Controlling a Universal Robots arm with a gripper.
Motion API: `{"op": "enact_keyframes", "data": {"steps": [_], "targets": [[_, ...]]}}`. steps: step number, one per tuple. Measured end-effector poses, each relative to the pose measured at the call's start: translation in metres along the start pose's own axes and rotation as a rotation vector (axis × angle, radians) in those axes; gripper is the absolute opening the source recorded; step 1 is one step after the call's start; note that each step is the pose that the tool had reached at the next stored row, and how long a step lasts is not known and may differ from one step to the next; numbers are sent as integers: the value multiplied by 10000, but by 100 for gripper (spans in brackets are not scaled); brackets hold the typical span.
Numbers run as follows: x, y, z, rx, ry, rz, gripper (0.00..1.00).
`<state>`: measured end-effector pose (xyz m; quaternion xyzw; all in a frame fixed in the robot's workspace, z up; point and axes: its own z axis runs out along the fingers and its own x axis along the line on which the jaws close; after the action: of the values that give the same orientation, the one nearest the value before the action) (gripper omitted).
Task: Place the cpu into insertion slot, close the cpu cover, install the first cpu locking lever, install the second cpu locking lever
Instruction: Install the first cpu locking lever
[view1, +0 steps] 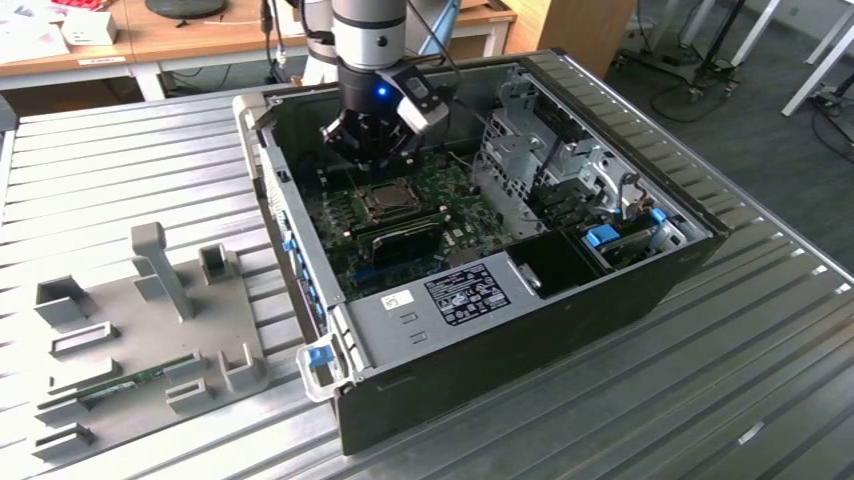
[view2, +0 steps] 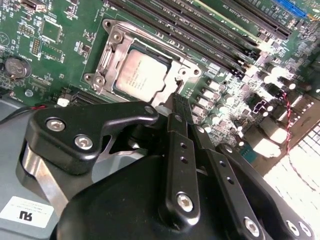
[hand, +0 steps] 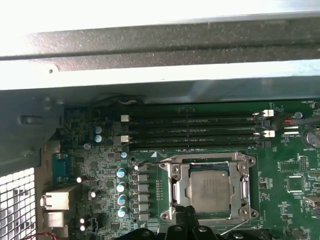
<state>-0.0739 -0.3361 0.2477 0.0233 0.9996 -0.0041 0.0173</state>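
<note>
The cpu (view2: 141, 75) (hand: 210, 187), a flat square chip with a grey metal top, lies in the insertion slot (view2: 111, 39) (hand: 171, 171) on the green board. The silvery cpu cover (view2: 152, 49) (hand: 182, 189) lies flat around it, and the chip shows through its window. A thin metal lever (hand: 245, 184) runs along one side of the frame. My gripper (view2: 179, 102) (hand: 187, 212) (view1: 379, 160) is shut with nothing between its black fingers. Its tips stand at the socket's edge, close above the board. In the exterior view the socket (view1: 387, 200) sits just below the gripper.
Long black memory slots (hand: 192, 132) run beside the socket. The open computer case (view1: 561, 300) walls in the board, with a drive cage (view1: 547, 170) on the exterior view's right. A grey fixture plate (view1: 147, 330) lies on the ribbed metal table (view1: 120, 170).
</note>
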Motion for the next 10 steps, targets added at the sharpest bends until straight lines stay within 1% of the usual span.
{"op": "enact_keyframes", "data": {"steps": [6, 10], "targets": [[-2, 0, -68, 0, 0, 0, 10], [-1, 0, -76, -3, -2, 0, 10]]}}
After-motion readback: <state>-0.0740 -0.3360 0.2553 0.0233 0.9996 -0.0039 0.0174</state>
